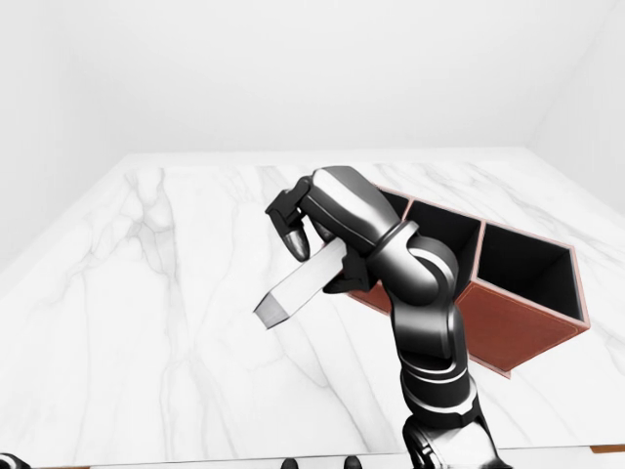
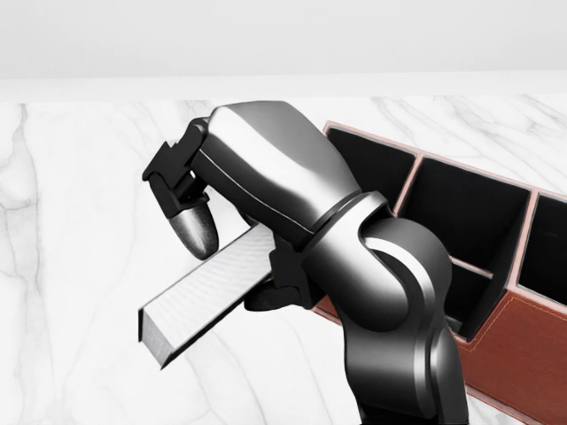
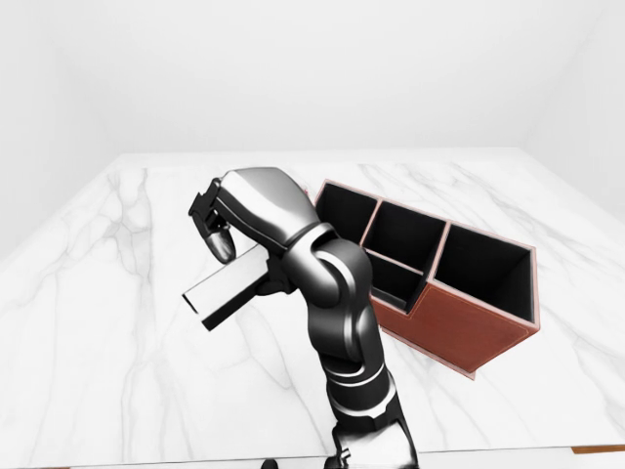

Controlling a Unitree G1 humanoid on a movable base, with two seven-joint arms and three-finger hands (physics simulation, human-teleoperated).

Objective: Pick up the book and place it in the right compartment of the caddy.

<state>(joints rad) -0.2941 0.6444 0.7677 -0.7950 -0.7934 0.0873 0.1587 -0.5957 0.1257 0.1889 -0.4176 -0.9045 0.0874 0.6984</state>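
Observation:
My right hand [image 2: 235,266] is shut on the book [image 2: 208,292], a pale grey slab that it holds tilted above the marble table, its free end pointing down to the left. One fingertip [image 2: 197,228] lies on the book's top face, and another finger is under it. The reddish-brown caddy [image 3: 459,327] with black insides stands on the table to the right of the hand. Its large right compartment [image 3: 483,269] is open and holds nothing. The book is to the left of the caddy and outside it. My left hand does not show.
The white marble table [image 1: 146,293] stretches wide to the left of the hand. The caddy's left end has smaller compartments [image 3: 402,234], partly hidden by my forearm [image 1: 425,293]. The table's near edge runs along the bottom of the eye views.

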